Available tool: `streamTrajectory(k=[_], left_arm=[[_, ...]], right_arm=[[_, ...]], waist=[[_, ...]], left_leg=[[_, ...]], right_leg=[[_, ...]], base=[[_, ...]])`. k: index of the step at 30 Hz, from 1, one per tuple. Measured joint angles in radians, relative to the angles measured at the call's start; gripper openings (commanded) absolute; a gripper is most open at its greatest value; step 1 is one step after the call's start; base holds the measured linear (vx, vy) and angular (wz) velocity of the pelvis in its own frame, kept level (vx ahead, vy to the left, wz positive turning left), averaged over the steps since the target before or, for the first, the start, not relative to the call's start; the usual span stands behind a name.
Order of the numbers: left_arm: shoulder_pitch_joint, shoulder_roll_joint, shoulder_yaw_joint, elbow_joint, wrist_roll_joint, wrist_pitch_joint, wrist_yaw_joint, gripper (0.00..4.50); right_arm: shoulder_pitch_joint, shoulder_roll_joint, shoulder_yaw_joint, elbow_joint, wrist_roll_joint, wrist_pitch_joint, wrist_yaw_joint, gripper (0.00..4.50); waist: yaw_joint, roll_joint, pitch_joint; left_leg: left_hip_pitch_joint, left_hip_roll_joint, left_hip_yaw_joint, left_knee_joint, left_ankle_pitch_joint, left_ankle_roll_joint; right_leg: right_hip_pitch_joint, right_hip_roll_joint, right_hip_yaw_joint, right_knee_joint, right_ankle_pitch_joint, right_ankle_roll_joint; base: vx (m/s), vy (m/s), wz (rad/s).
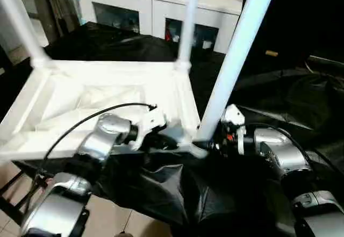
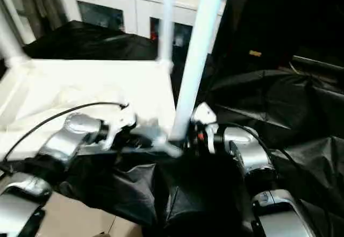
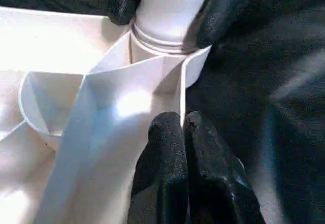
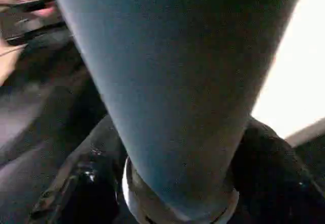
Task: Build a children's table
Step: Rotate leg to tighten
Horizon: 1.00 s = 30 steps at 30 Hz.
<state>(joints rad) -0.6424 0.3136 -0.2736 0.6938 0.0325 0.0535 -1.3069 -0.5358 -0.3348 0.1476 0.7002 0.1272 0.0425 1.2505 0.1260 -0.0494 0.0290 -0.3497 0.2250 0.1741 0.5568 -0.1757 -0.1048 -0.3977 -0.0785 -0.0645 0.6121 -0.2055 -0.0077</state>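
Observation:
The white tabletop [image 1: 107,69] lies upside down on a black cloth, ribbed underside up. Two legs stand in its far corners [image 1: 185,22] [image 1: 19,22]. A third leg [image 1: 236,49] rises tilted from the near right corner socket [image 3: 162,51]. My right gripper [image 1: 207,143] is at that leg's base, a black finger [image 4: 96,173] hugging it on each side. Beside it, my left gripper [image 1: 173,141] is shut. Its fingertips [image 3: 172,132] press against the tabletop's rim just beside the socket.
A white glass-door cabinet [image 1: 156,11] stands behind the work. Crumpled black cloth [image 1: 301,97] covers the surface to the right and hangs over the near edge. Tiled floor [image 1: 107,221] shows below left.

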Motion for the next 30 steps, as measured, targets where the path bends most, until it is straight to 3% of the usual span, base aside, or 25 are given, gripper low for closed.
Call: streamTrajectory(k=[8,17,20,25,30], left_arm=[[0.003,0.012,-0.006,-0.009,-0.006,-0.008,-0.042,0.0],[0.004,0.0,-0.005,-0.002,0.003,-0.009,-0.015,0.0],[-0.008,-0.013,0.002,0.023,0.013,-0.008,0.051,0.0],[-0.049,-0.1,0.021,0.093,0.052,0.022,0.266,0.0],[-0.066,-0.15,0.037,0.126,0.071,0.05,0.395,0.0]], right_arm=[[0.0,-0.009,0.016,-0.022,0.011,0.031,0.059,2.42],[0.024,0.0,0.0,-0.036,0.013,0.034,0.032,2.38],[0.028,0.033,-0.03,-0.023,0.01,0.03,-0.076,2.37],[-0.01,0.111,-0.103,0.045,-0.018,0.011,-0.384,2.14],[-0.025,0.196,-0.144,0.073,-0.039,0.018,-0.632,2.04]], waist=[[0.011,-0.001,0.0],[0.016,-0.001,0.0],[0.014,-0.001,0.0],[-0.011,-0.002,0.0],[-0.02,-0.002,-0.001]], left_leg=[[0.0,0.0,0.0,0.001,0.0,0.0],[0.0,0.0,0.0,0.001,0.0,0.0],[0.002,0.0,0.0,0.003,0.0,0.0],[0.003,-0.001,-0.002,0.006,0.0,0.0],[0.012,-0.001,-0.003,0.004,0.0,0.0]], right_leg=[[-0.001,0.0,0.0,0.001,0.0,0.0],[0.001,0.0,0.0,0.002,0.0,0.0],[0.004,0.0,0.001,0.002,0.001,-0.001],[0.006,-0.001,0.002,0.0,0.001,0.003],[0.011,-0.001,0.002,-0.001,0.001,0.004]], base=[[0.0,0.0,0.0],[0.0,0.0,0.0],[0.0,0.0,0.0],[0.0,0.0,0.0],[0.0,0.0,0.0]])
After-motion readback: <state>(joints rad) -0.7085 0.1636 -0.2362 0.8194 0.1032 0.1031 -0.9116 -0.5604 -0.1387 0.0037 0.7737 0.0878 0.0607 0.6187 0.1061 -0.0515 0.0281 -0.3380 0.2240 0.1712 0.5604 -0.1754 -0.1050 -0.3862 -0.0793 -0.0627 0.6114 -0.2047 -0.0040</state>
